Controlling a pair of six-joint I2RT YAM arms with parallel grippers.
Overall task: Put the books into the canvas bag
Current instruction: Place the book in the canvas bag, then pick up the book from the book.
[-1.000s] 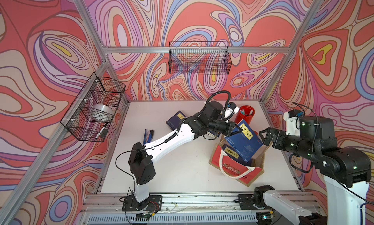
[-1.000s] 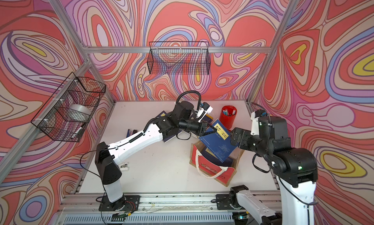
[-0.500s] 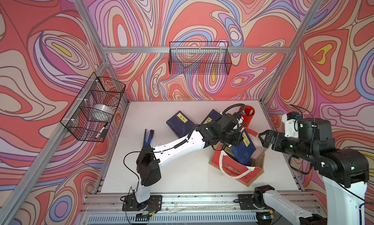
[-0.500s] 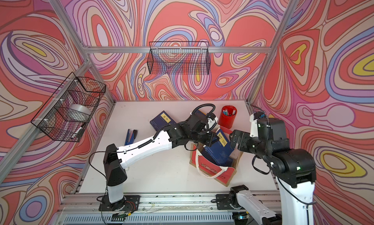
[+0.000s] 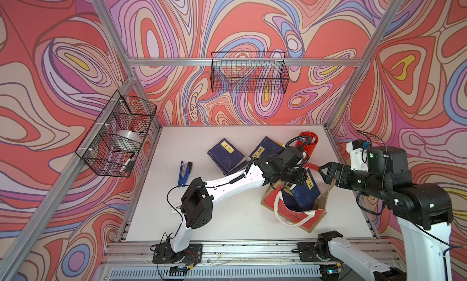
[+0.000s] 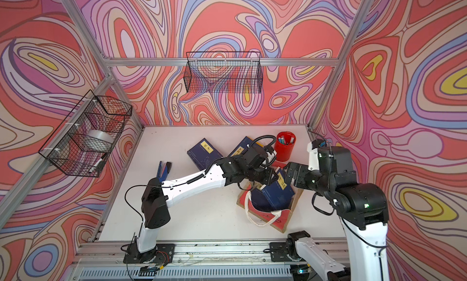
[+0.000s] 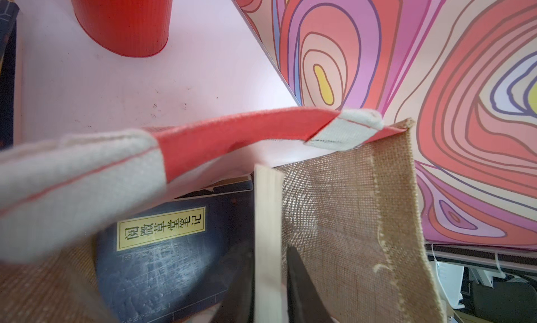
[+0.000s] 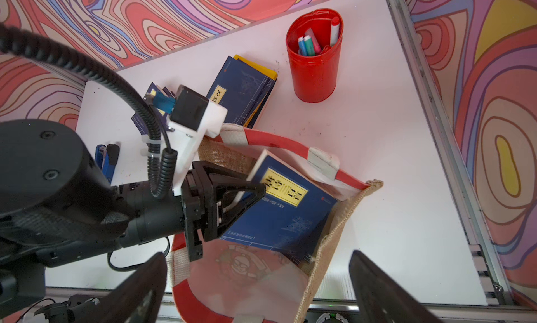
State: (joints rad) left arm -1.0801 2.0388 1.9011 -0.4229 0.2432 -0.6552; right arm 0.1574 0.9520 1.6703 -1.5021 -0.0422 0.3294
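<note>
The left tool [image 8: 258, 192] straddles one book [image 8: 290, 214] in the canvas bag [image 8: 325, 249]; pinching or loose, I cannot tell. The right tool [image 8: 258, 266] hangs spread wide, empty.

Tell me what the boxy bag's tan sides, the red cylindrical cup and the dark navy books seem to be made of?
Tan sides of the boxy canvas bag: coarse open weave with a frayed edge, likely jute or burlap, matte.
Red cylindrical cup: finely ribbed, slightly shiny skin, perhaps plastic or faux leather.
Dark navy softcover book: paper, matte card cover, cream page edges showing.
</note>
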